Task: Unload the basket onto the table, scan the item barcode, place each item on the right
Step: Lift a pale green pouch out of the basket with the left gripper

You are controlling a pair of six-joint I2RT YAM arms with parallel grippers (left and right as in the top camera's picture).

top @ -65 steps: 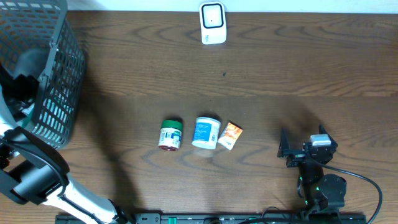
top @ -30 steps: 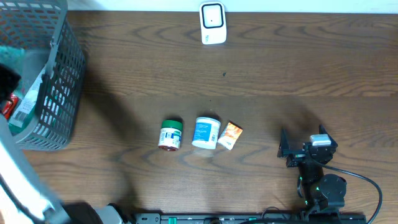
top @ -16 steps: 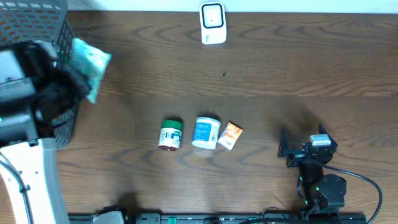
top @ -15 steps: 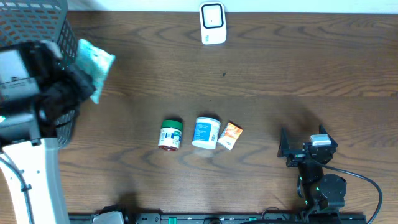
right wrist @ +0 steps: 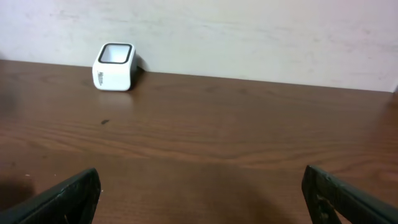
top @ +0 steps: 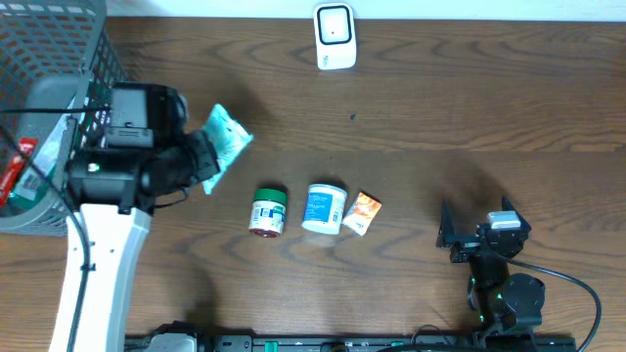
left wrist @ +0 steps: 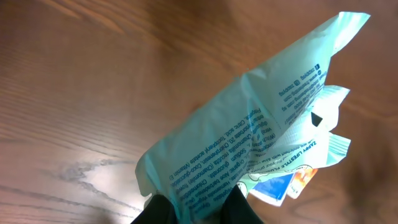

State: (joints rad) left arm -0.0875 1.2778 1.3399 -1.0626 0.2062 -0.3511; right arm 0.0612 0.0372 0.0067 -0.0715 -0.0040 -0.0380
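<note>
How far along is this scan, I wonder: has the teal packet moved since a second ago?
Yes. The teal packet, in the left gripper, has moved right, away from the basket toward the scanner.

The left arm (top: 98, 254) stretched up from the near edge, and its black wrist (top: 132, 137) bent over to the right. The left gripper (top: 202, 163) was pinched tight on one end of a pale green packet (top: 227, 142), and the rest of the packet stuck out past the fingers (left wrist: 163, 213). The right arm (top: 506, 293) sat folded low. The right gripper (top: 475, 233) pointed away from its arm, with its two fingers (right wrist: 59, 200) spread wide apart.
</note>
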